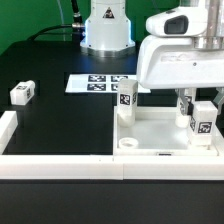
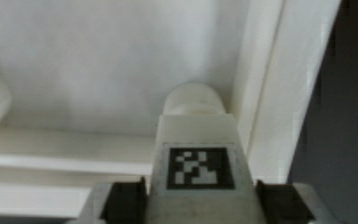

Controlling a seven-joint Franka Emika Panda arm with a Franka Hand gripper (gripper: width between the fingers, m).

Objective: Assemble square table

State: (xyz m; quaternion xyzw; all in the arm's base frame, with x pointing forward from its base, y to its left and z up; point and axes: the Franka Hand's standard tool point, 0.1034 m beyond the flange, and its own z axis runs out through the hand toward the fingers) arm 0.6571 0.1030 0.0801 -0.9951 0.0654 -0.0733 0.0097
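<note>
Black table [image 1: 60, 125] bearing the white square tabletop [image 1: 160, 135], rim up, at the exterior view's right. Over the tabletop's right side, the gripper [image 1: 200, 114], jaws closed on an upright tagged leg [image 2: 197, 145]. A second leg [image 1: 127, 97] stands at its far left corner. A third leg [image 1: 22, 93] lies well apart.

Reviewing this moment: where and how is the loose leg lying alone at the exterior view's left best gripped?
Probably across its two long sides near mid-length, coming straight down from above. The loose leg lies on its side on the black table, apart from the other parts, so both long sides look reachable and a top-down approach seems unobstructed.
</note>
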